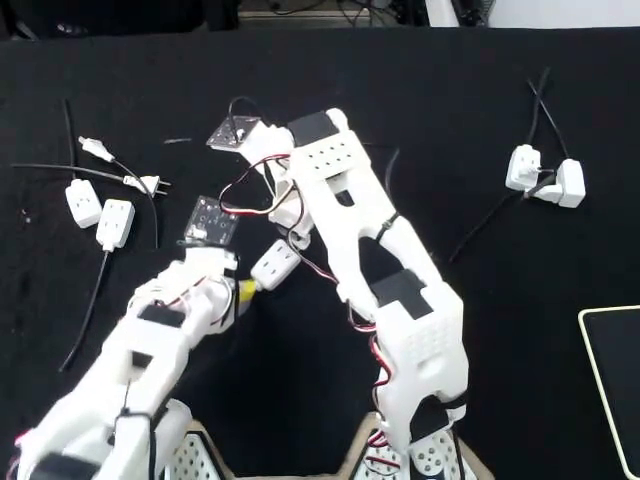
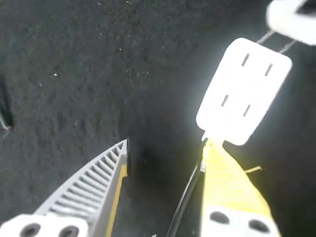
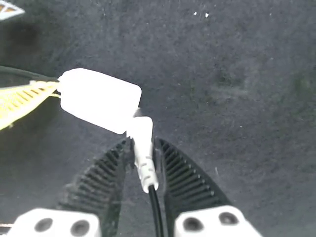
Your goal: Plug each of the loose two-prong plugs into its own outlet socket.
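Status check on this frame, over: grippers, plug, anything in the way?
Right gripper shut on plug, plug tip against outlet block, seating unclear. Left gripper open, yellow finger touching block's end. No obstruction seen.

One socket block [image 1: 274, 265] lies mid-table, with the left gripper [image 2: 165, 147] at its near-left end and the right gripper [image 3: 143, 148], holding a plug [image 3: 140, 131], at its far-right side. Two loose plugs [image 1: 150, 183] and two blocks [image 1: 115, 223] lie far left. Two more blocks [image 1: 523, 167] lie far right.
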You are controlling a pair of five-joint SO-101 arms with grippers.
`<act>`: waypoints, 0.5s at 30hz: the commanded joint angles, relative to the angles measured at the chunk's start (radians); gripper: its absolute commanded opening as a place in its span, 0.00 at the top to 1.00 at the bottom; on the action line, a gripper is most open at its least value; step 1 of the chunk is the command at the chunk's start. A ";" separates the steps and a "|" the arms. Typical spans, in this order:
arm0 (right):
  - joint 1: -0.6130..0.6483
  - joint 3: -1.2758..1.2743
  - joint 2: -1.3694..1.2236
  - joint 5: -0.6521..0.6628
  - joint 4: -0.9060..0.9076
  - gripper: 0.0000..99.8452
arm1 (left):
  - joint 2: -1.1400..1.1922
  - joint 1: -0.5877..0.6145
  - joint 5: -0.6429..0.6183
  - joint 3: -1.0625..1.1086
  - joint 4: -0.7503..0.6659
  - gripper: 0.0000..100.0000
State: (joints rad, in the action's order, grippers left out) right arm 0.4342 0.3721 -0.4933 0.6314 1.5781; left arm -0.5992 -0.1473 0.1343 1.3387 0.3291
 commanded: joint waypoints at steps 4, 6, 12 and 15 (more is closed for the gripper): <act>0.012 0.061 0.053 -0.009 0.006 0.99 | 0.161 -0.002 -0.032 -0.160 0.060 0.75; 0.012 0.087 0.053 -0.009 0.032 0.99 | 0.150 -0.002 -0.034 -0.159 0.060 0.75; 0.008 0.220 0.053 -0.009 0.135 0.99 | 0.118 -0.031 -0.035 -0.145 -0.037 0.75; 0.008 0.234 0.047 -0.009 0.152 0.99 | 0.118 -0.051 -0.035 -0.143 -0.072 0.75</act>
State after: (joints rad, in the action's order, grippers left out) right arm 0.4327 0.5393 -0.4933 0.6314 1.7054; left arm -0.4565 -0.1749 0.1097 1.2236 0.2938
